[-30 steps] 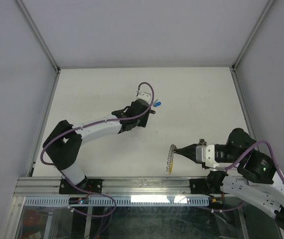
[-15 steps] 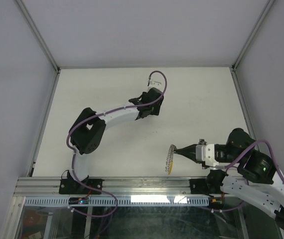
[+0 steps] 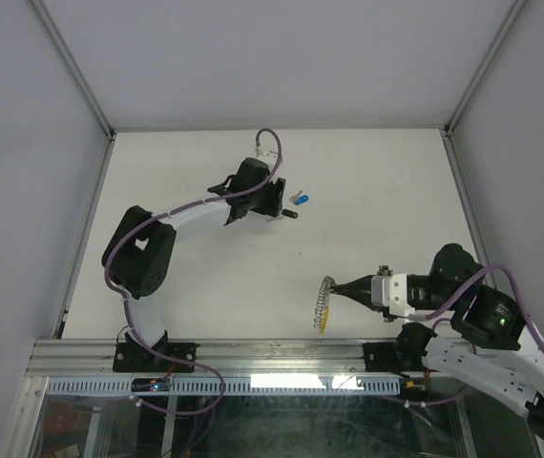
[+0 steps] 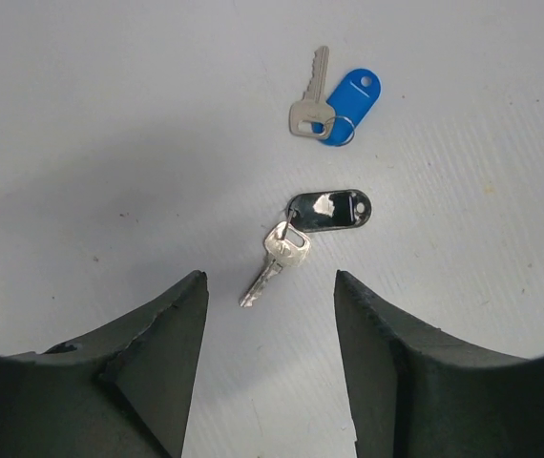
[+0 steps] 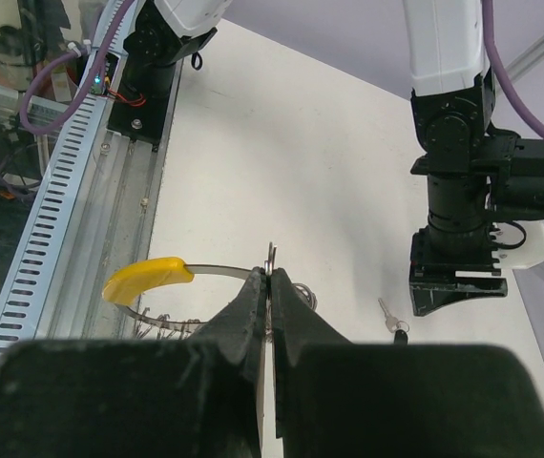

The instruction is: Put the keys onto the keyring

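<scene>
Silver key (image 4: 274,260) (black tag (image 4: 329,210)) lies diagonal, tip toward the gaping left claw (image 4: 268,279); right claw (image 5: 271,277) pinches the keyring (image 5: 148,278).

An off-white matte tabletop (image 3: 205,286) is boxed in on three sides by plain pale grey-lavender wall panels (image 3: 282,57), joined at the back corners by slim aluminium posts (image 3: 73,72). A silver metal rail (image 3: 272,353) is fixed along the near edge, with a slotted white cable duct (image 3: 81,385) just below and a glassy panel (image 3: 301,425) under that. It's all lit pretty evenly, only soft shadows are thrown.
</scene>
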Robot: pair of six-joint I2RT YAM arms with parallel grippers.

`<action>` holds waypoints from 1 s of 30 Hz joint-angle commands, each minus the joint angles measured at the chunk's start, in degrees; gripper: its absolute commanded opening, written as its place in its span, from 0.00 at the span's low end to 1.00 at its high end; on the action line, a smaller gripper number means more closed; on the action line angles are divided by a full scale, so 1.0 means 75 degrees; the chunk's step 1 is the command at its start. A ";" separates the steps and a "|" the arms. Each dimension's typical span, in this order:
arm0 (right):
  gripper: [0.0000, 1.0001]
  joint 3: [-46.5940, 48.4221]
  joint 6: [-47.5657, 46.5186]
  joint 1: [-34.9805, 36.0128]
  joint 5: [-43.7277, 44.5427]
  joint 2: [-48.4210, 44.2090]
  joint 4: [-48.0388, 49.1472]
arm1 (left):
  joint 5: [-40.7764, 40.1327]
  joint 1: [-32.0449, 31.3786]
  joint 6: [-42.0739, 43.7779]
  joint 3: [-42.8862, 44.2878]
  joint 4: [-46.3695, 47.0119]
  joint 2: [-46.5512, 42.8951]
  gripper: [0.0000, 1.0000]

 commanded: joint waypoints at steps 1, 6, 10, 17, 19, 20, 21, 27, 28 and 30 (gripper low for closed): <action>0.00 -0.0010 0.0178 -0.0022 -0.0092 0.0030 0.0551 | 0.1201 0.0176 0.0572 0.0046 0.0855 -0.0169 0.52; 0.00 -0.0036 0.0210 -0.0022 -0.0109 0.0016 0.0561 | 0.1591 0.0428 0.0686 0.0114 0.1003 0.0053 0.48; 0.00 -0.0046 0.0208 -0.0022 -0.0156 0.0062 0.0567 | 0.1989 0.0577 0.0759 0.0050 0.1193 0.0187 0.47; 0.00 -0.0075 0.0205 -0.0025 -0.0207 0.0113 0.0609 | 0.2142 0.0663 0.0903 0.0139 0.1189 0.0592 0.44; 0.00 -0.0070 0.0215 -0.0024 -0.0226 0.0109 0.0621 | 0.2256 0.0688 0.0912 0.0182 0.1214 0.0709 0.43; 0.00 -0.0075 0.0222 -0.0023 -0.0227 0.0113 0.0621 | 0.2319 0.0690 0.0930 0.0214 0.1213 0.0759 0.42; 0.00 -0.0080 0.0227 -0.0019 -0.0237 0.0112 0.0618 | 0.2387 0.0691 0.0945 0.0240 0.1209 0.0824 0.42; 0.00 -0.0081 0.0240 -0.0024 -0.0226 0.0098 0.0610 | 0.2604 0.0691 0.0942 0.0339 0.1251 0.1037 0.37; 0.00 -0.0081 0.0240 -0.0023 -0.0231 0.0100 0.0611 | 0.2606 0.0698 0.0942 0.0342 0.1256 0.1062 0.37; 0.00 -0.0089 0.0240 -0.0022 -0.0242 0.0093 0.0610 | 0.2595 0.0692 0.0939 0.0363 0.1279 0.1098 0.36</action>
